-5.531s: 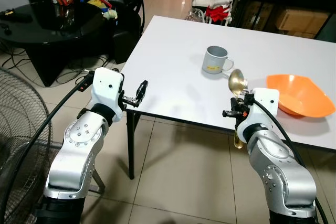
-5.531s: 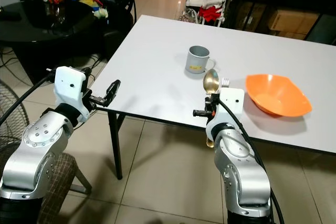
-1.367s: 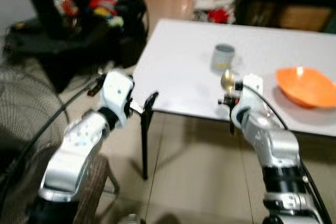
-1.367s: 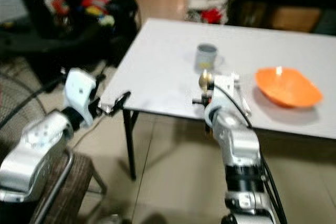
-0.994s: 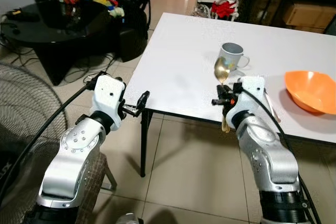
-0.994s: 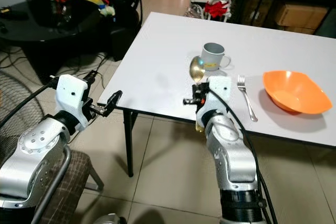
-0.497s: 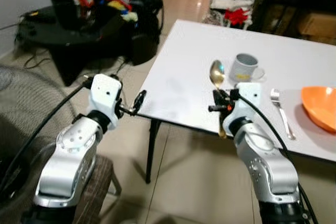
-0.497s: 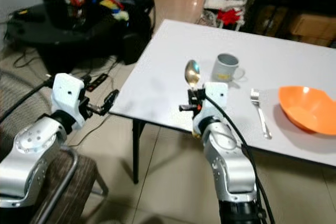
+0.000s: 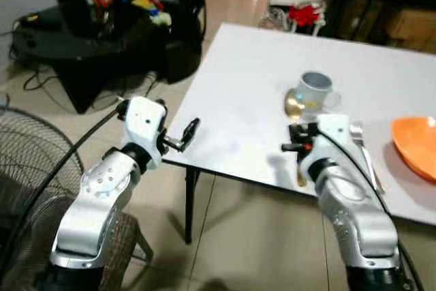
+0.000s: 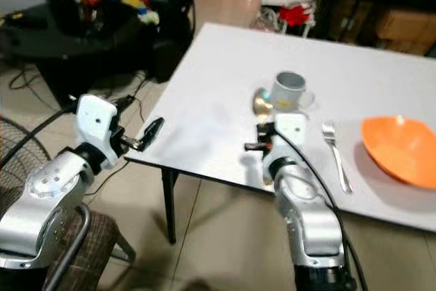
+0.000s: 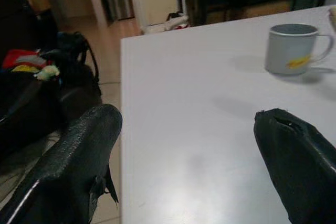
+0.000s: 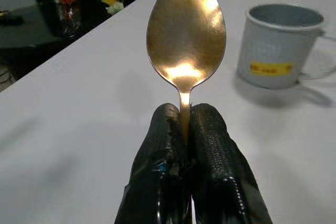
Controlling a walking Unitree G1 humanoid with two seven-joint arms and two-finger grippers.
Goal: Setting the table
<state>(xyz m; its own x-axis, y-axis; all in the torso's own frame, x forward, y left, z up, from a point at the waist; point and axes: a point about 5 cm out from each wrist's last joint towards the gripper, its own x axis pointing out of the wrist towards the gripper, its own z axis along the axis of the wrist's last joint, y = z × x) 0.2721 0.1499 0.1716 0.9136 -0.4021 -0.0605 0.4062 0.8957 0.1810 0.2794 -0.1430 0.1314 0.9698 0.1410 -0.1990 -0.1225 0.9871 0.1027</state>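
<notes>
My right gripper (image 9: 298, 146) is shut on the handle of a gold spoon (image 12: 186, 30). It holds the spoon upright over the near edge of the white table (image 9: 245, 93), bowl end up. Just beyond the spoon stands a grey mug (image 9: 315, 90) with a yellow label. To the right of the mug a silver fork (image 10: 338, 148) lies on the table, beside an orange bowl (image 10: 402, 149). My left gripper (image 9: 187, 131) is open at the table's near left corner, and nothing is between its fingers (image 11: 79, 161).
A black round table (image 9: 61, 39) with bags and clutter stands to the left. A floor fan (image 9: 27, 189) is at the lower left. Dark shelves (image 9: 381, 5) line the back behind the table. A black table leg (image 9: 191, 202) drops to the tiled floor.
The whole view has shifted with the camera. My right gripper has carried the spoon a little further over the table edge, nearer the mug. The left gripper stays open.
</notes>
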